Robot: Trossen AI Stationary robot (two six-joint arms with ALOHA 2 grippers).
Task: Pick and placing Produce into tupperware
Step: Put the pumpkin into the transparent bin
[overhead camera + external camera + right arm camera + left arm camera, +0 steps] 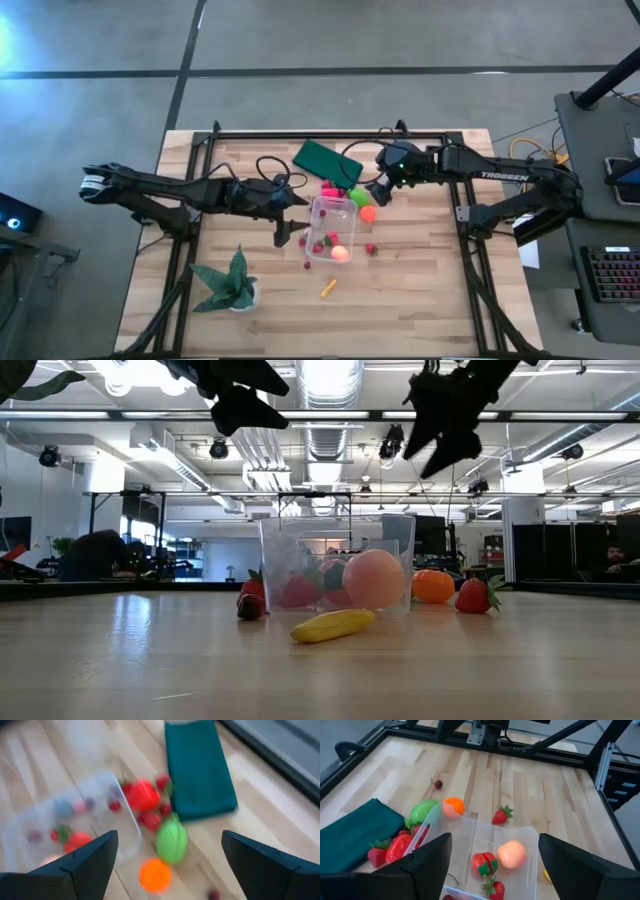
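Observation:
The clear tupperware (332,225) stands mid-table and holds a peach ball (512,854) and strawberries (485,864). Beyond its far rim lie red pieces, with a lime-green piece (358,196) at its far right corner and an orange ball (368,212) to its right. A strawberry (371,248) lies to its right, and a yellow stick (328,288) lies nearer. My left gripper (284,228) hovers open just left of the box. My right gripper (378,190) hovers open above the green piece and orange ball (155,874). Both hang well above the table in the low view, and neither holds anything.
A flat dark green rectangle (327,162) lies on the table beyond the produce. A spiky green potted plant (230,283) stands near the table's front left. A dark cherry (438,784) lies apart on the wood. Black frame rails (330,133) run along the table's edges.

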